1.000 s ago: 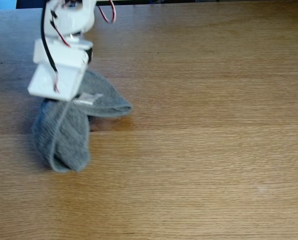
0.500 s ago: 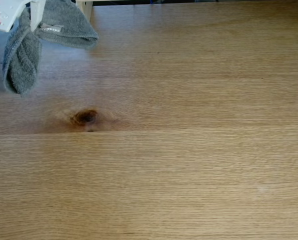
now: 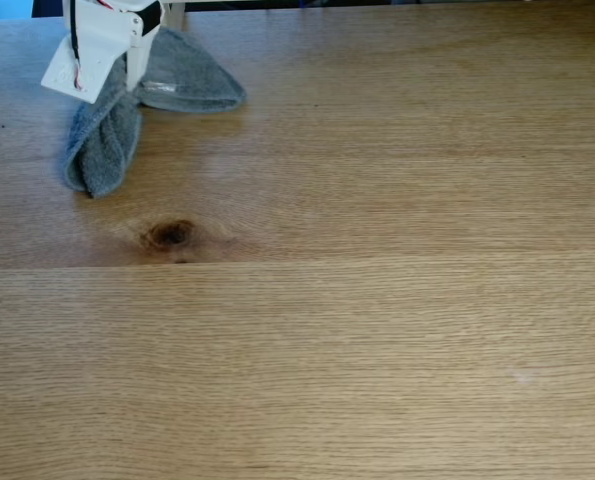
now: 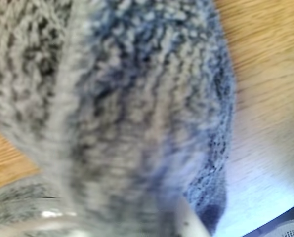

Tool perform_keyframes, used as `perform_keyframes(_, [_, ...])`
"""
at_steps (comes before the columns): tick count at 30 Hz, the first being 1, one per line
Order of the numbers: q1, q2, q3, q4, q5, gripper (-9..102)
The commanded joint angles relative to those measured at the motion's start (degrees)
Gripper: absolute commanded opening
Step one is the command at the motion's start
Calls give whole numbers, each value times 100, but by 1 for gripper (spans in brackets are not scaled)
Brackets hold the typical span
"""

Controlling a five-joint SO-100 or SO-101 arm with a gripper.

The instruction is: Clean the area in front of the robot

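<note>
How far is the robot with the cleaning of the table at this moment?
Under way. The gripper holds the grey cloth against the tabletop at the fixed view's far left corner, just above the dark knot. The wood shows no visible dirt, so what is already wiped cannot be judged. The wide area nearer the camera may remain.

White plastic arm (image 3: 102,40), red-black wires

One white robot arm (image 3: 102,45), one grey terry cloth (image 3: 127,110) folded into two lobes, one wooden table (image 3: 377,300), and one dark knot (image 3: 169,234) in it.
</note>
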Motion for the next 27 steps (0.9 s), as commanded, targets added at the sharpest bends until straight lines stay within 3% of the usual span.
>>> perform_keyframes(1, [-26,747,185,-563,-62,35])
perform_keyframes(8, [-765,2162,193,-457,185,33])
perform_keyframes(13, [-2004,3085,193,-26,510,14])
perform_keyframes(20, [-3683,3604,264,932,1512,6])
perform_keyframes(22, [-4061,3700,281,949,1890,0])
perform_keyframes(27, [-4632,3823,281,1002,2830,0])
